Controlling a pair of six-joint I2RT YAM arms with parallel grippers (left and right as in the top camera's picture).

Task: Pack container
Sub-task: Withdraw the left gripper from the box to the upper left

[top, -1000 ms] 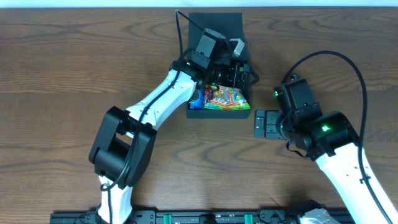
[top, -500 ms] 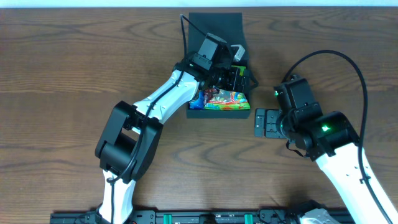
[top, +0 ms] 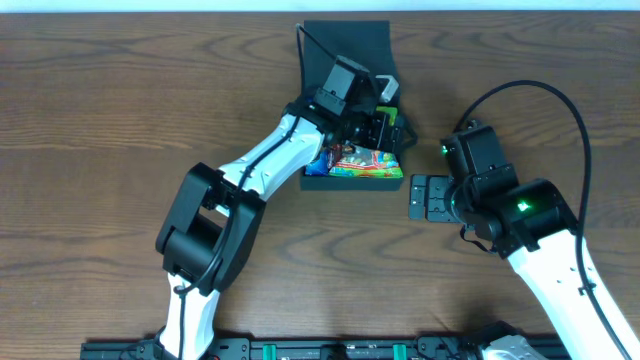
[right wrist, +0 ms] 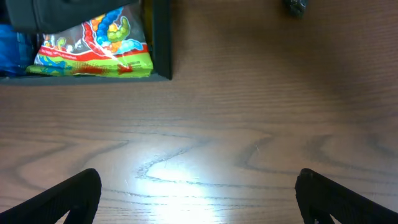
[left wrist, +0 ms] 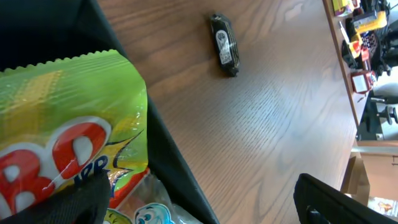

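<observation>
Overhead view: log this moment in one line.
left gripper open over box | snack packets inside box | lid open | right gripper open, empty, right of box

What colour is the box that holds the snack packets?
Dark, nearly black; the box shows best in the overhead view.

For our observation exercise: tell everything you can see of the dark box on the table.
The container is a matte, dark square box, cardboard by its look, standing open on the wooden table. Its hinged flap lid is opened to the far side. Colourful snack packets lie inside. The open left gripper hangs over its right wall.
</observation>
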